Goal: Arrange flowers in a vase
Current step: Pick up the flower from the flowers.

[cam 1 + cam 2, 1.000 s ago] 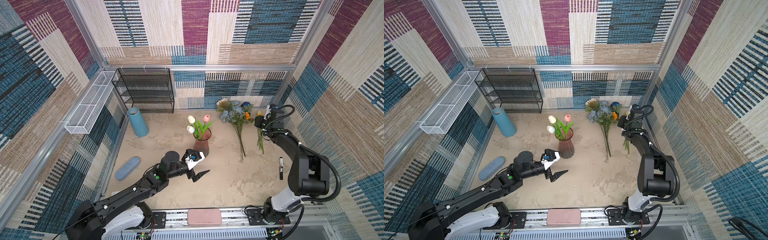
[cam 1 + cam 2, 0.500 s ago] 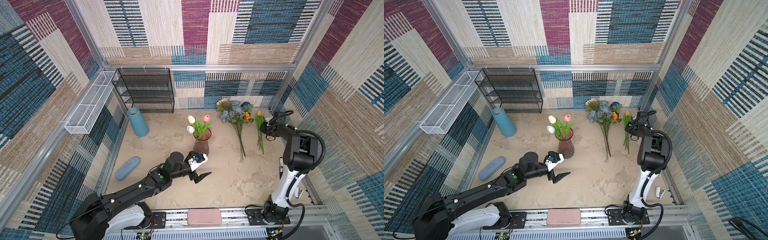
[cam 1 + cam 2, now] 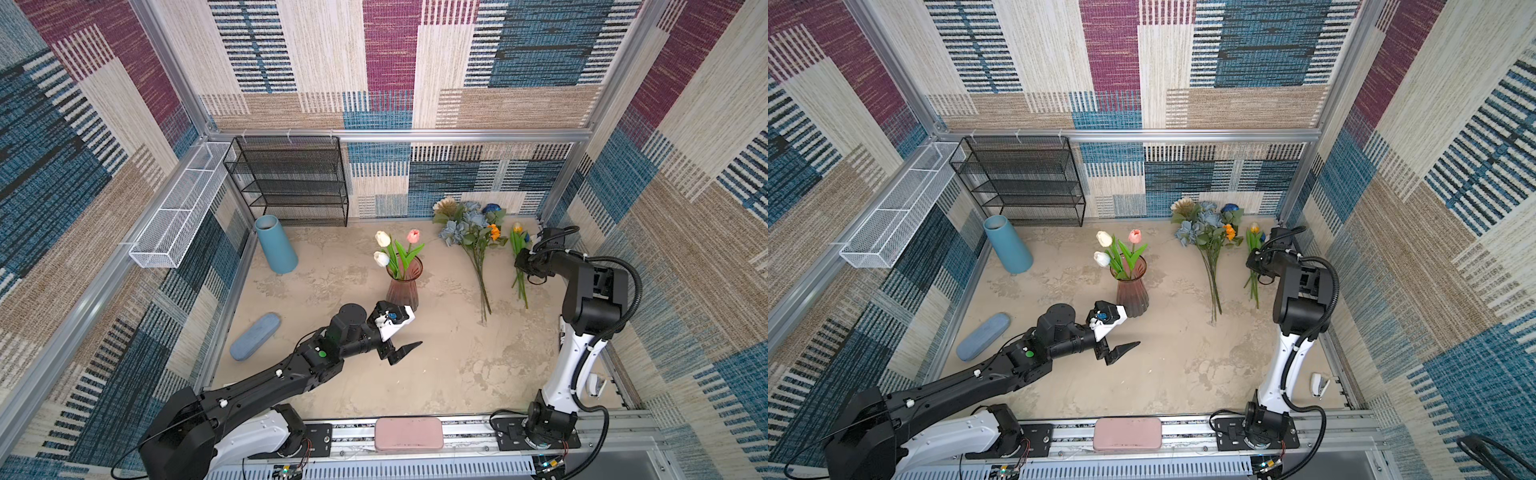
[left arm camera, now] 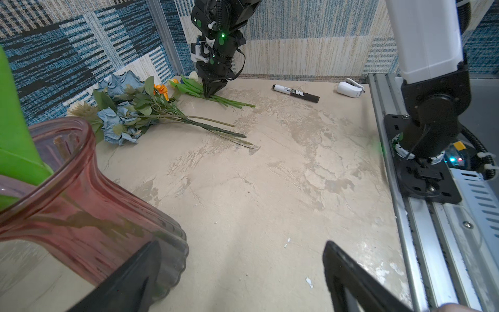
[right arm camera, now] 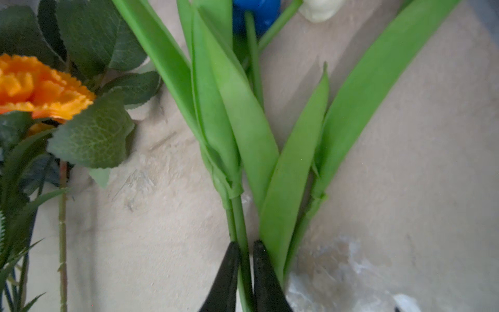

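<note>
- While the right gripper clamps a green tulip stem below its leaves (likely so the bloom lifts clear), the left gripper gapes beside the ribbed pink glass vase, perhaps to steady it.
- Long-leaved, the loose tulips lie flat on the beige tabletop at the right, well apart from it.

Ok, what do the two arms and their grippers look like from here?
Both are mostly black with a white link near the base: left arm, right arm. A ribbed black cable hose runs along the right arm; the left arm bears a green dot and a white wrist block. The left gripper and right gripper have black, tapered, pointed fingers.
</note>
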Controlling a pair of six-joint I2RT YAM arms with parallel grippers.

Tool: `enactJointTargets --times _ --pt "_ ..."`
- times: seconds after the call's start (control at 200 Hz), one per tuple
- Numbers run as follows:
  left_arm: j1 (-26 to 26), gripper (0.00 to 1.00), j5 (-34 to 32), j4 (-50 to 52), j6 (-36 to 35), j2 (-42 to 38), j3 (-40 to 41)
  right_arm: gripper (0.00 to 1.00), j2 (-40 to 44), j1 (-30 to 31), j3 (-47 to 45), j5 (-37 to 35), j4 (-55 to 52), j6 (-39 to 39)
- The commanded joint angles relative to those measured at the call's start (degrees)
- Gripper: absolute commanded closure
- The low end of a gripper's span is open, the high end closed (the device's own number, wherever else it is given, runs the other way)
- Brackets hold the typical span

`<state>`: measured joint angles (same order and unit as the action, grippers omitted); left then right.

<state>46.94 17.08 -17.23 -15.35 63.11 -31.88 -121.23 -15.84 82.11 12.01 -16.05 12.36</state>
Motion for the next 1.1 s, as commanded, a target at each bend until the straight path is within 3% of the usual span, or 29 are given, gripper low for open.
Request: enactJointTargets --times 0.0,0.09,0.215,0.541,0.681,0.777,1.097 --pt "-0.1 0.04 0.5 -2.4 -0.5 0.3 -0.7 0.87 1.6 0.0 -1.1 0.4 -0.6 0.5" --pt "-0.1 0.04 0.5 -2.7 -0.7 0.9 -0.9 0.95 2.5 0.0 -1.2 0.5 -0.8 0.3" --pt "-0.1 0.04 0.2 -2.7 -0.8 1.6 -1.4 0.97 5.0 0.0 -3.1 1.5 0.4 0.8" --pt "-0.1 0.04 -1.5 -4.4 -1.3 2.0 -1.2 1.00 14.5 0.1 -7.3 4.7 1.5 2.2" --pt "-0.1 0.04 -1.7 -5.3 -1.5 2.6 -1.3 0.95 15.5 0.5 -9.1 7.6 1.5 3.0" --pt "-0.1 0.04 -1.5 -5.2 -1.5 2.9 -1.7 0.97 16.4 1.7 -11.1 7.9 2.3 3.5" --pt "-0.1 0.04 -6.2 -10.9 0.5 1.5 0.4 1.00 33.6 8.6 -19.5 15.8 12.8 1.8"
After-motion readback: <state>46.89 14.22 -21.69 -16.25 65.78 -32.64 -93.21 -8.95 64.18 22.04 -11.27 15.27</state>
